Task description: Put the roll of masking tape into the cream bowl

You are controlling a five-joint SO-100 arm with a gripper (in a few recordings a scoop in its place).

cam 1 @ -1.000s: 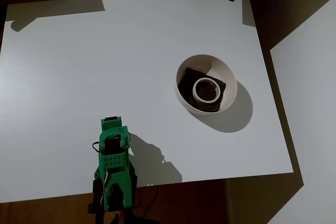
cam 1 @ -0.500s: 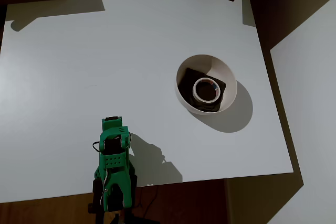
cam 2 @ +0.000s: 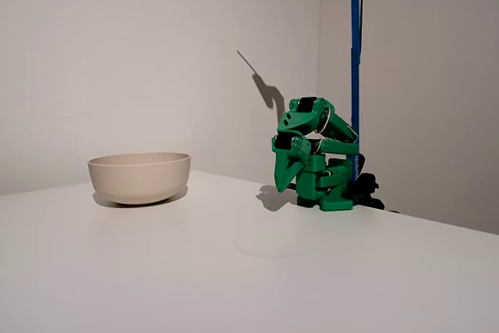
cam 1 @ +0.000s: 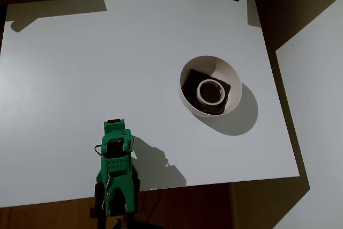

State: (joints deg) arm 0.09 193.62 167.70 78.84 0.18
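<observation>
we begin at the gripper point(cam 2: 285, 182), which hangs folded against the green arm point(cam 1: 116, 172) at the near edge of the table point(cam 1: 80, 79), tip pointing down just above the surface in the fixed view. its jaws appear pressed together and carry nothing, though the fingers are small here and we read this with some caution. across the last second we find no change: the arm keeps its folded pose and nothing on the table has shifted.

outward, well apart from the arm, the bowl point(cam 1: 228, 71) stands upright on the table. inside it the tape point(cam 1: 209, 91) lies flat, hole upward, resting on a dark square piece point(cam 1: 192, 81) that covers the bowl's floor.

we judge the task complete: the tape is in the bowl, the arm is parked, and the stillness suggests a rest pose rather than a pause in the work.

counts: one gripper, one tape roll, one bowl, one dark piece. in the fixed view the bowl's wall point(cam 2: 140, 175) hides its contents.
</observation>
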